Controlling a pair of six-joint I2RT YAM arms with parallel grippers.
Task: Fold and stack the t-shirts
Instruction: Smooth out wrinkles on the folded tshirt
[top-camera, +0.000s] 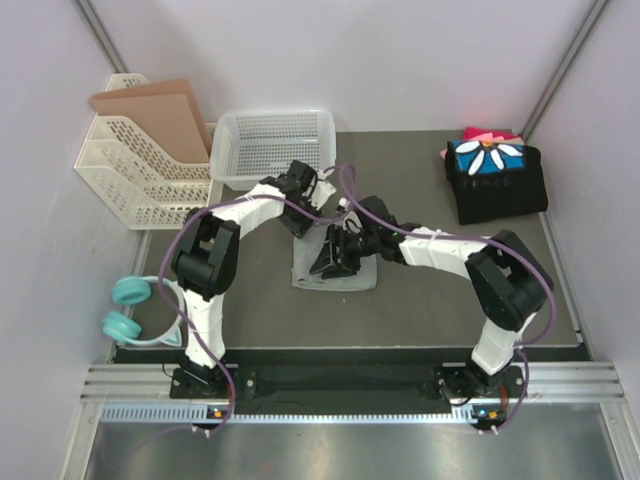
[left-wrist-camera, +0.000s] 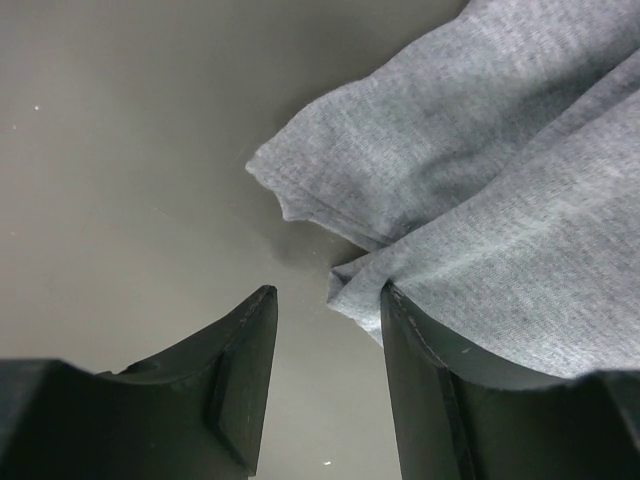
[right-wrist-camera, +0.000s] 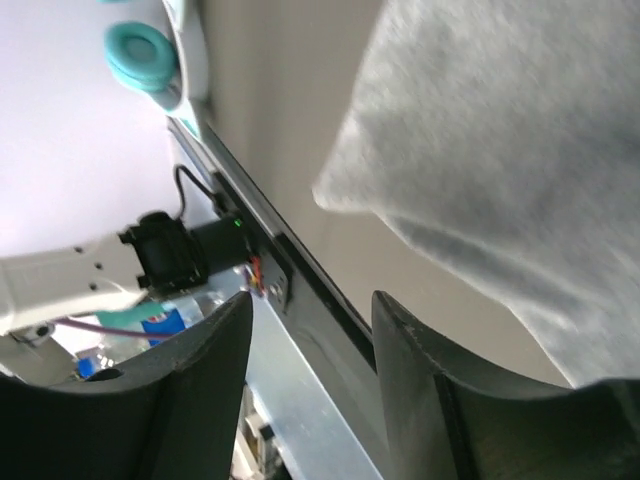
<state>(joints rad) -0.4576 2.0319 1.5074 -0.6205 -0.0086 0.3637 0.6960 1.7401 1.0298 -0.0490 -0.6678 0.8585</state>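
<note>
A light heather-grey t-shirt (top-camera: 345, 270) lies folded small in the middle of the dark table. My left gripper (top-camera: 302, 220) is at its far left corner, low over the mat. In the left wrist view the left gripper (left-wrist-camera: 328, 290) is open, and its right finger (left-wrist-camera: 440, 380) lies against the hem of the grey t-shirt (left-wrist-camera: 500, 200); nothing is clamped. My right gripper (top-camera: 328, 262) hovers over the shirt's left part. Seen from the right wrist, the right gripper (right-wrist-camera: 312, 296) is open and empty, with the grey t-shirt (right-wrist-camera: 500, 150) beyond its fingers. Folded t-shirts (top-camera: 495, 178) are stacked at the back right, black with a daisy print on top and pink ones (top-camera: 485, 133) behind.
A white mesh basket (top-camera: 273, 145) stands at the back centre. A white file rack (top-camera: 135, 170) holding a brown folder is at the back left. Teal headphones (top-camera: 128, 308) (right-wrist-camera: 140, 50) lie at the table's near left corner. The metal rail (top-camera: 350, 385) runs along the near edge.
</note>
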